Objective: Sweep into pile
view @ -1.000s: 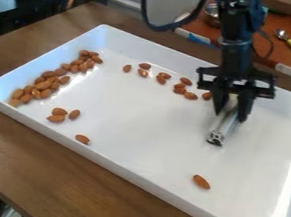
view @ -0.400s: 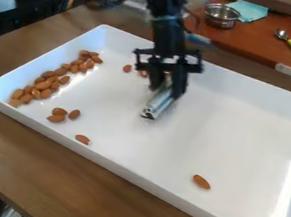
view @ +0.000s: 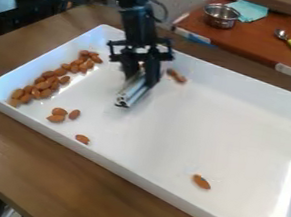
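My gripper [view: 140, 79] grasps one metal bar [view: 133, 93], best kept low and square in a gentle push toward the left edge of one white tray [view: 126, 171], where roughly twenty almonds [view: 42, 85] bunch; seven stragglers [view: 200, 182] dot the floor, two by the far edge.

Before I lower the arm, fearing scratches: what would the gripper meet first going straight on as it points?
Likely the floor of the white tray, below the gripper and its metal bar; the gap is unclear.
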